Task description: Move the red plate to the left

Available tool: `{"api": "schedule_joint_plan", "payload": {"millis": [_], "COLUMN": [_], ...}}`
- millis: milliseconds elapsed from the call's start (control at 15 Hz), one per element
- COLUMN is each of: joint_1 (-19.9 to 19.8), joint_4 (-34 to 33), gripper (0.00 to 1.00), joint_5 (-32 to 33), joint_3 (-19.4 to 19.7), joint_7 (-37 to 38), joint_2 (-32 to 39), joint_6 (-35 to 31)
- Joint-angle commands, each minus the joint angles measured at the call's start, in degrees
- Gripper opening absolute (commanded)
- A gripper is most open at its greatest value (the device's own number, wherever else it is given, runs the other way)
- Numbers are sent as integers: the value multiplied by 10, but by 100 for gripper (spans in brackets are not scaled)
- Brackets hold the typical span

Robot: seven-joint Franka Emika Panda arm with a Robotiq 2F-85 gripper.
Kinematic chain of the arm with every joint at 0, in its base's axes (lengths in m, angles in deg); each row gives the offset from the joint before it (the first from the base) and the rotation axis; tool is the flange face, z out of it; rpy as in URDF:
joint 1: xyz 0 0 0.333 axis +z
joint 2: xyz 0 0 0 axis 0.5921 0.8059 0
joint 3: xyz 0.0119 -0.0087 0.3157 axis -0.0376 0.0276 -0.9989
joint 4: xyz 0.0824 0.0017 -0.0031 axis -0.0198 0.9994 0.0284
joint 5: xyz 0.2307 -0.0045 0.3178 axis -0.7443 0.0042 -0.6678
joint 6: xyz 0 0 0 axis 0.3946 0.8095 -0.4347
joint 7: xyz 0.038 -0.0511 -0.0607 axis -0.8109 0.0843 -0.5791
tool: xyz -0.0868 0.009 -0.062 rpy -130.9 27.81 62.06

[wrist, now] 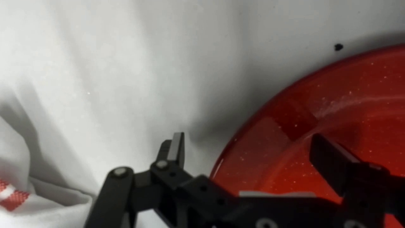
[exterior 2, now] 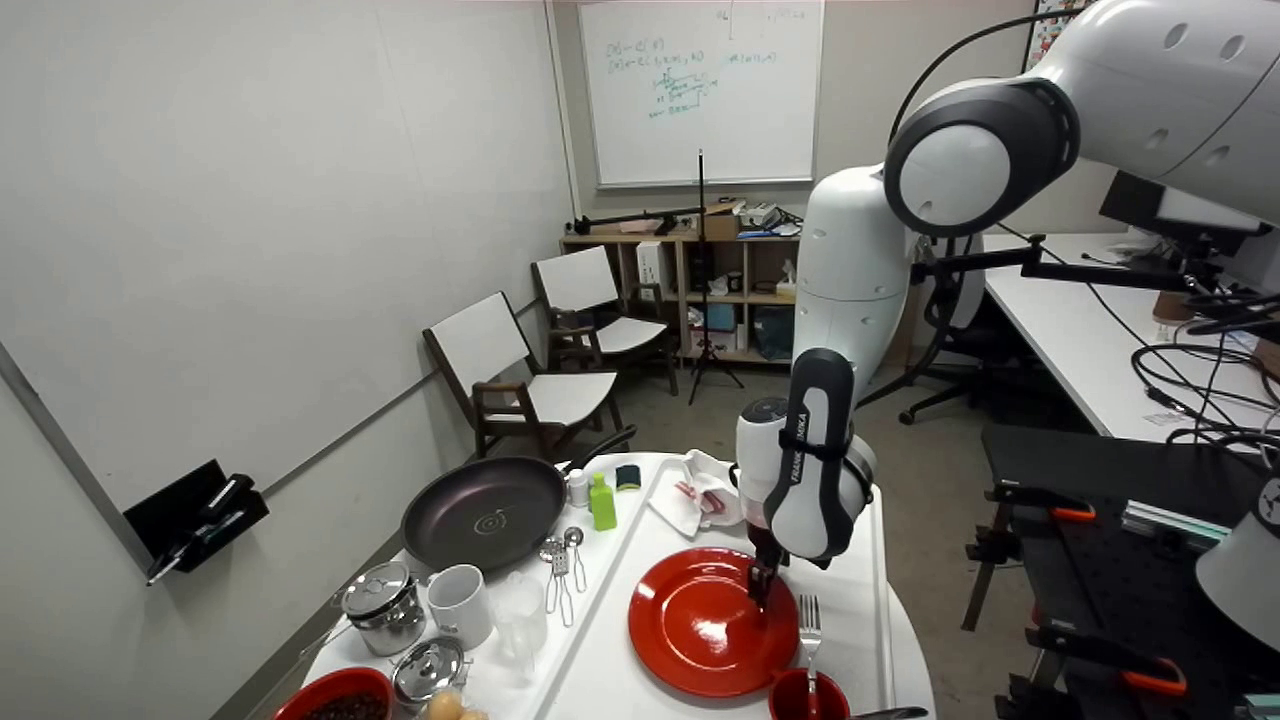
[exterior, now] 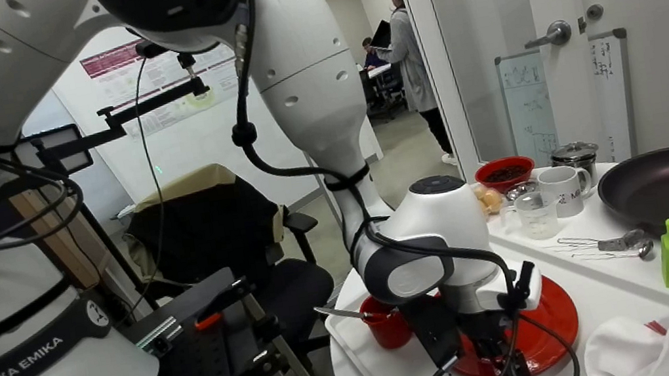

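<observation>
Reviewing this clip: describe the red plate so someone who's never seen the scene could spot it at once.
Find the white table, then the white tray on it. The glossy round red plate lies on that tray, with the open gripper at its rim. It is far wider and flatter than the red cup holding a fork and the red bowl outside the tray.

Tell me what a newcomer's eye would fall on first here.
Probably the glossy red plate on the white tray, with open jaws either side of its edge in the wrist view. Next might come the bulky white arm above it, then the wide dark pan beside the tray.
</observation>
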Motion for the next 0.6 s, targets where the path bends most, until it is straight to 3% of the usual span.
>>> {"api": "schedule_joint_plan", "payload": {"millis": [0,533], "joint_1": [19,33], "joint_4": [5,-4], "gripper": [100,100], "joint_5": [6,8], "joint_3": [6,11], "joint_7": [5,4], "joint_2": [1,2], "joint_6": [-13,-5]}}
